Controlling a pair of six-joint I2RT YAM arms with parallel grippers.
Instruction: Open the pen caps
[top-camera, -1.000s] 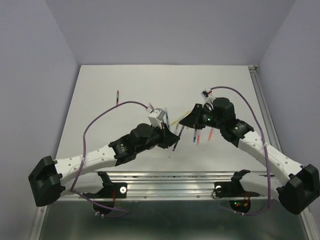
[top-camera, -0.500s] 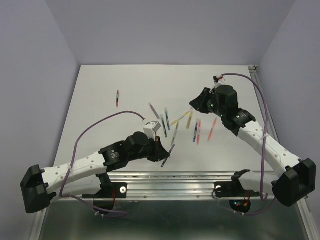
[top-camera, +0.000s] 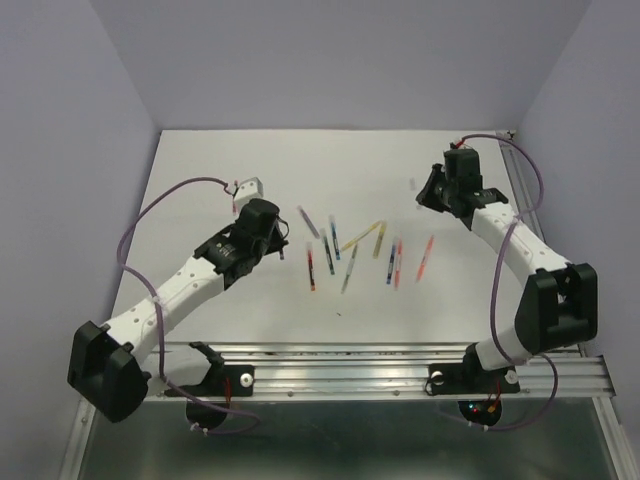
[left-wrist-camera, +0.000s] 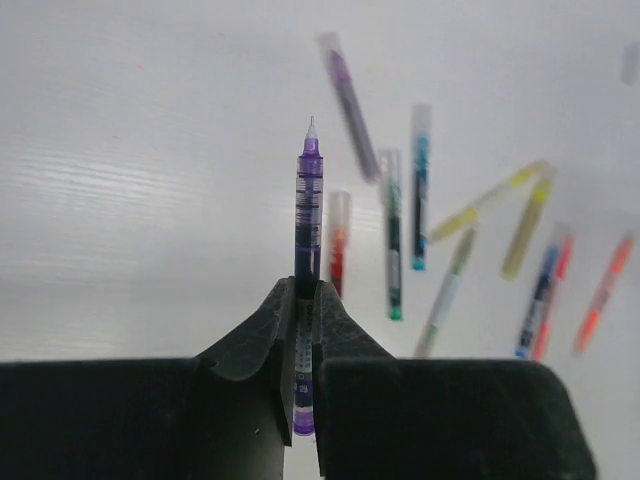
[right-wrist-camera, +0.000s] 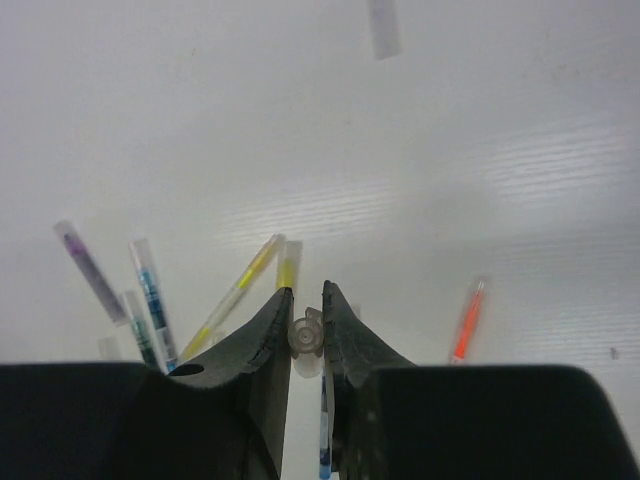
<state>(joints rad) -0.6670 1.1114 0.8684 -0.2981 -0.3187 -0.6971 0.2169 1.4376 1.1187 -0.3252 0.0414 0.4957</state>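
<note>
My left gripper (left-wrist-camera: 305, 292) (top-camera: 276, 236) is shut on a purple pen (left-wrist-camera: 308, 195). The pen's bare tip points away over the table, with no cap on it. My right gripper (right-wrist-camera: 306, 300) (top-camera: 425, 195) is shut on a clear pen cap (right-wrist-camera: 306, 335), seen end-on between the fingers. Another loose clear cap (right-wrist-camera: 382, 28) lies on the table beyond it. Several capped pens lie in a loose row mid-table, among them a red one (top-camera: 310, 268), a blue one (top-camera: 334, 240), a yellow one (top-camera: 379, 240) and an orange one (top-camera: 424, 257).
The white table (top-camera: 200, 160) has grey walls on three sides. A metal rail (top-camera: 350, 350) runs along the near edge and another (top-camera: 530, 230) along the right side. Purple cables loop above both arms.
The two grippers, close together over the pens a second ago, have drawn apart. The left went back-left with the purple pen, the right back-right with the cap.
</note>
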